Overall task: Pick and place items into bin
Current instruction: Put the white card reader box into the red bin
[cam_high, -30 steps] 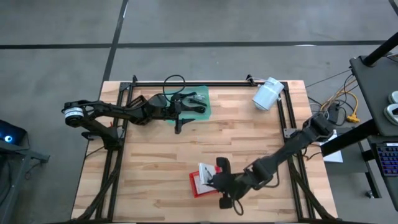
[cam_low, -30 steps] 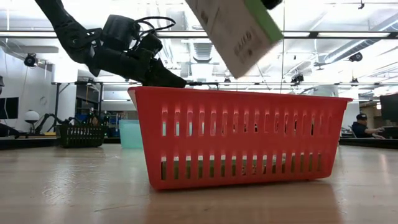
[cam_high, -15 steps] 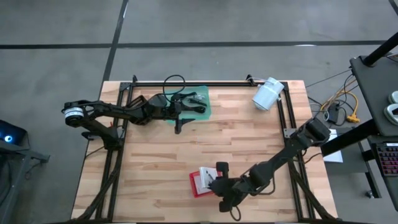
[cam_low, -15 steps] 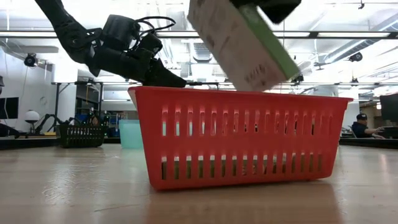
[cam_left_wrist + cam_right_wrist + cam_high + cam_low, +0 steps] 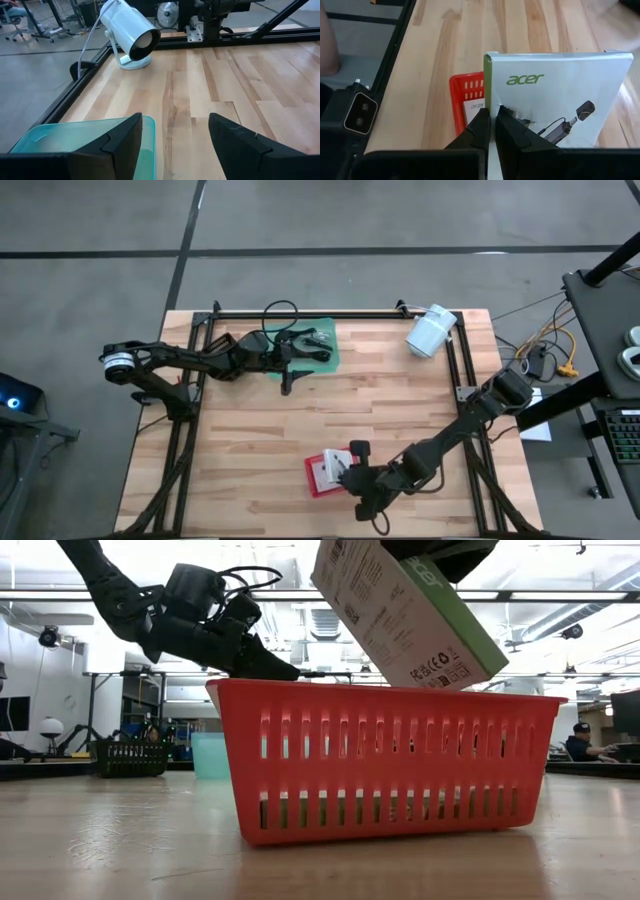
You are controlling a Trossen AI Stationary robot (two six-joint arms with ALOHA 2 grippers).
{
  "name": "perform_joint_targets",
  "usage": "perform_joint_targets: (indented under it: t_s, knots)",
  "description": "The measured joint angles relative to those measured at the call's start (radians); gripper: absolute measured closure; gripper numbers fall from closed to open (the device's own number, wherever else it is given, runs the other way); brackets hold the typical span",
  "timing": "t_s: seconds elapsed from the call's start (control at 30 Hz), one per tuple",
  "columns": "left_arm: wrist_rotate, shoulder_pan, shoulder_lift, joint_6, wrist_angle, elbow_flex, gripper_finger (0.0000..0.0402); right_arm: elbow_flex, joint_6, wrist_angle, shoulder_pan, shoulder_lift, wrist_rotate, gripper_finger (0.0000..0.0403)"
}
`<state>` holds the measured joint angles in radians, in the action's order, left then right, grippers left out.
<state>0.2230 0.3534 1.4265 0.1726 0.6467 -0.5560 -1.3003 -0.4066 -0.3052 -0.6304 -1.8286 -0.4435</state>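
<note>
A white Acer box with a green side (image 5: pixel 560 95) (image 5: pixel 410 610) hangs tilted over the red slotted basket (image 5: pixel 390 765) (image 5: pixel 314 479). My right gripper (image 5: pixel 492 112) is shut on it, near the table's near edge. Another white printed Acer box lies inside the basket. My left gripper (image 5: pixel 175 130) (image 5: pixel 288 385) is open and holds nothing. It hovers by the green tray (image 5: pixel 325 358) (image 5: pixel 75 140) at the far left, where small dark items (image 5: pixel 318 338) lie. My right gripper pinches the box between its two fingers at the edge beside the green side (image 5: pixel 496 102), coming from above and pointing down. The box is lifted clear and tilted. Its lower corner (image 5: pixel 468 685) is at about the height of the basket's rim.
A large white cylinder on a round foot (image 5: pixel 430 332) (image 5: pixel 127 27) stands at the far right corner. A black frame (image 5: pixel 300 313) runs around the table's edges. Bare wood (image 5: pixel 390 400) lies between the tray and the basket.
My right gripper has lowered the box toward the basket. The box's lower corner has come down from well above the rim to about rim height, and the box has tipped flatter.
</note>
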Motion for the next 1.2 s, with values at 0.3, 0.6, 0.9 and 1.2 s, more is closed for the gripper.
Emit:
perform_joint_targets:
  t_s: [0.3, 0.6, 0.9, 1.2]
  knots:
    - [0.0, 0.0, 0.0, 0.0, 0.0, 0.0, 0.0189, 0.001, 0.007, -0.009, 0.0, -0.006, 0.003, 0.0394]
    - [0.0, 0.0, 0.0, 0.0, 0.0, 0.0, 0.0189, 0.001, 0.006, -0.021, 0.0, -0.006, 0.002, 0.035]
    - [0.0, 0.0, 0.0, 0.0, -0.001, 0.0, 0.0189, 0.001, 0.01, -0.02, 0.0, -0.006, 0.001, 0.0303]
    - [0.0, 0.0, 0.0, -0.001, -0.001, 0.0, 0.0189, 0.001, 0.098, -0.026, 0.009, -0.001, -0.012, 0.0298]
